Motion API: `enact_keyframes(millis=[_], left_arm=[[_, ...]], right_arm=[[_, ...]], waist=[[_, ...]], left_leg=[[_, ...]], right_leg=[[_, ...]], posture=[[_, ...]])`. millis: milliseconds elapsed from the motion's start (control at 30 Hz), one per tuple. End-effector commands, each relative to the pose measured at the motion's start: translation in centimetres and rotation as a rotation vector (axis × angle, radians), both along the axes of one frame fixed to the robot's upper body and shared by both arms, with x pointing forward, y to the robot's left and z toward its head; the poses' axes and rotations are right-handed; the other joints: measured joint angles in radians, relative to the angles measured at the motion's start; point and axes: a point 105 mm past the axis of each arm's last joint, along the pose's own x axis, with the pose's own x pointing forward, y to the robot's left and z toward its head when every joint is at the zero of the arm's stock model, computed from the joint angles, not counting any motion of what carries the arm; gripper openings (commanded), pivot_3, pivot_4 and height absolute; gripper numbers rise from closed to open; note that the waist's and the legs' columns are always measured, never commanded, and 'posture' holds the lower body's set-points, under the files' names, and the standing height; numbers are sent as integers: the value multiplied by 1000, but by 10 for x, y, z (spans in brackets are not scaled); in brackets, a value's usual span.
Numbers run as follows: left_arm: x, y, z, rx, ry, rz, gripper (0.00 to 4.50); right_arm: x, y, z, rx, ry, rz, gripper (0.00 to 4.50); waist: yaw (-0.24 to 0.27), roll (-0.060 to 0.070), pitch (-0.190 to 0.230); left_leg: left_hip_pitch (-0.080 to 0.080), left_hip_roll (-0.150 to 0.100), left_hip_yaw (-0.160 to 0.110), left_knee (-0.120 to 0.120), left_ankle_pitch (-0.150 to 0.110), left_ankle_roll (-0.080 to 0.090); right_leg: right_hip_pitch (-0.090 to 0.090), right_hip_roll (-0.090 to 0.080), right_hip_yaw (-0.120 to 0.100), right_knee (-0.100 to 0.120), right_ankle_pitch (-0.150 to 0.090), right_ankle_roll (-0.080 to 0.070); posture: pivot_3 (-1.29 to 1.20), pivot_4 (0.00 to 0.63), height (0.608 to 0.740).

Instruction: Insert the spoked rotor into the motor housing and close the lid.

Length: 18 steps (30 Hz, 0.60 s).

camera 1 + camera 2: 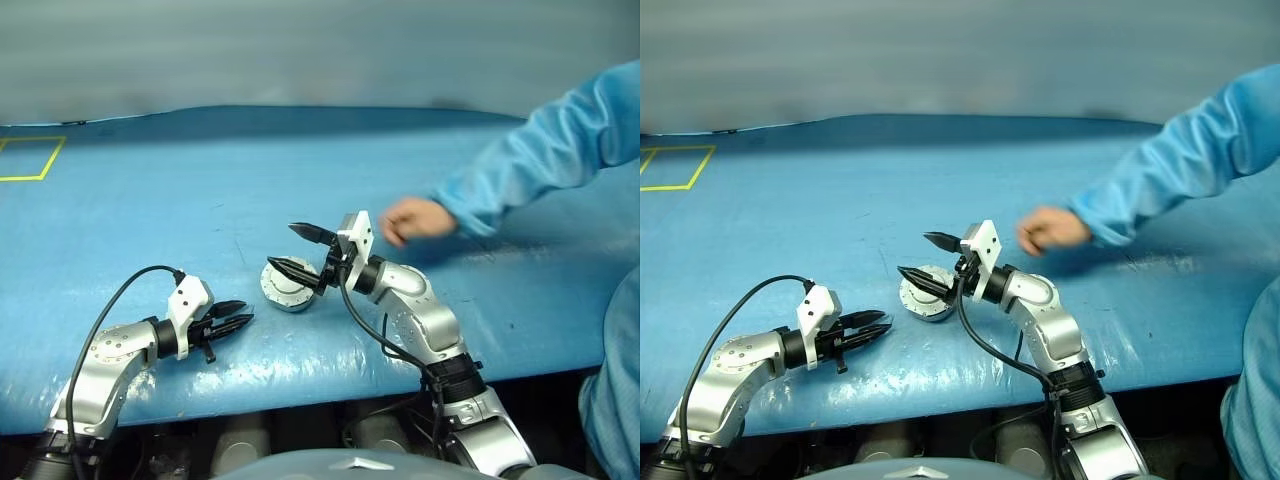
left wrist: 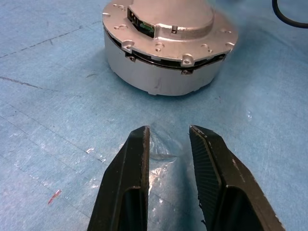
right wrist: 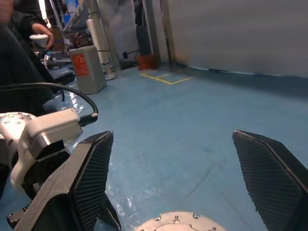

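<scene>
The motor housing point(image 2: 163, 72) stands upright on the blue table, a short silver cup. The lid point(image 2: 168, 24) sits on top of it, pale silver face up, with a thin dark seam under its rim. The spoked rotor is hidden. My left gripper point(image 1: 243, 313) lies low on the table, left of the housing point(image 1: 288, 285) and pointing at it. Its fingers point(image 2: 130, 173) stand a little apart with nothing between them. My right gripper point(image 1: 283, 247) hovers just above the housing, pointing left, wide open and empty. The lid's edge point(image 3: 178, 222) shows beneath it.
A person's hand point(image 1: 415, 218) in a light blue sleeve point(image 1: 540, 160) reaches over the table from the right, just behind my right arm. A yellow taped square point(image 1: 30, 158) marks the far left. The table's front edge point(image 1: 300, 385) runs close below both arms.
</scene>
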Motion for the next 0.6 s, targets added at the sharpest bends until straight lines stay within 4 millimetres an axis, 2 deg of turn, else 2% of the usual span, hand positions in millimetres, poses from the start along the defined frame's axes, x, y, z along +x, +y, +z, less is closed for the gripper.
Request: enact_keyframes(millis=[33, 600], left_arm=[[3, -2, 10, -18, -50, -4, 1415], [2, 0, 9, -13, -51, 9, 1415]], right_arm=[[-10, -1, 18, 55, -55, 42, 4172], [-15, 3, 19, 42, -76, 70, 4172]], waist=[[0, 0, 0], [0, 0, 0]], left_leg=[[0, 0, 0, 0, 0, 0], [0, 0, 1, 0, 0, 0]], right_leg=[[0, 0, 0, 0, 0, 0], [-1, 0, 0, 0, 0, 0]], posture=[[0, 150, 740], [0, 150, 740]])
